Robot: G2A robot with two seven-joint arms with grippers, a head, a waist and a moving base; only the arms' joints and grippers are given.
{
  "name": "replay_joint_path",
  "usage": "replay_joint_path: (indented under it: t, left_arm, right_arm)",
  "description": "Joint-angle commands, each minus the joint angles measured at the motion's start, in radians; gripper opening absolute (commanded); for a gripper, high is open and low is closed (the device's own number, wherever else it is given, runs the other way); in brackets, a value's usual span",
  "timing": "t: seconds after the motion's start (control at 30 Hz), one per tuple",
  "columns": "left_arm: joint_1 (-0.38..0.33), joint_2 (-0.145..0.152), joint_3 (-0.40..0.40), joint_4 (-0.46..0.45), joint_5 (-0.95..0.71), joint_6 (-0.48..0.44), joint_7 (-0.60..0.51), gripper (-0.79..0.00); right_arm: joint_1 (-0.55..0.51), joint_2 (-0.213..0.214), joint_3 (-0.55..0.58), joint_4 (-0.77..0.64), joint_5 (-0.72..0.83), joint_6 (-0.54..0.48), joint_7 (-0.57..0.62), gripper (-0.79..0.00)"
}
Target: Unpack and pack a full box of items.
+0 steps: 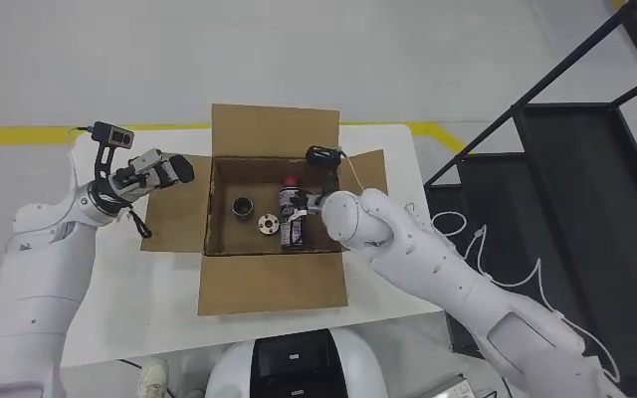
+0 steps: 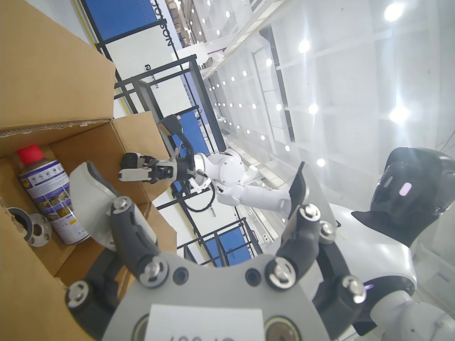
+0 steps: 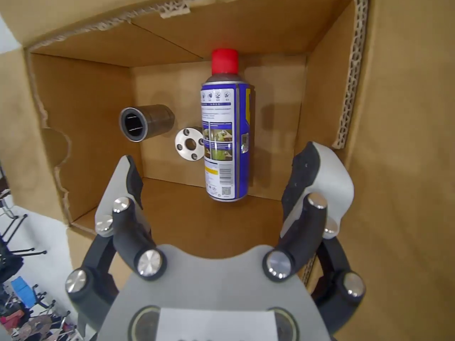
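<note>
An open cardboard box (image 1: 271, 127) sits mid-table, all flaps folded out. On its floor lie a blue spray can (image 1: 291, 215) with a red cap, a dark metal cylinder (image 1: 243, 208) and a round metal flange (image 1: 269, 224). My right gripper (image 1: 311, 203) hangs open over the box's right half, above the spray can (image 3: 225, 133), with nothing between its fingers. The cylinder (image 3: 145, 123) and flange (image 3: 189, 143) lie beside the can. My left gripper (image 1: 167, 170) is open and empty, held above the box's left flap. From there the can (image 2: 49, 196), the flange (image 2: 35, 228) and the right gripper (image 2: 125, 172) show.
The white table (image 1: 119, 298) has bare room left of and in front of the box. A black metal stair frame (image 1: 537, 149) stands to the right of the table. A yellow floor line (image 1: 30, 132) runs behind it.
</note>
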Motion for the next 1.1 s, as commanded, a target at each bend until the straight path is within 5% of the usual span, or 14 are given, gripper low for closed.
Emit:
replay_joint_path:
  t: [0.0, 0.17, 0.73, 1.07]
  left_arm:
    - [0.0, 0.0, 0.0, 0.0, 0.001, -0.001, 0.0, 0.0]
    - [0.0, 0.0, 0.0, 0.0, 0.001, -0.001, 0.0, 0.0]
    - [0.0, 0.0, 0.0, 0.0, 0.001, -0.001, 0.0, 0.0]
    - [0.0, 0.0, 0.0, 0.0, 0.001, -0.001, 0.0, 0.0]
  right_arm:
    - [0.048, -0.021, -0.048, 0.063, -0.008, 0.002, 0.029, 0.0]
    - [0.132, -0.074, -0.128, 0.187, -0.006, 0.006, 0.087, 0.0]
    - [0.13, -0.077, -0.133, 0.205, -0.018, 0.0, 0.073, 0.0]
    - [0.249, -0.195, -0.281, 0.417, -0.08, 0.01, 0.161, 0.0]
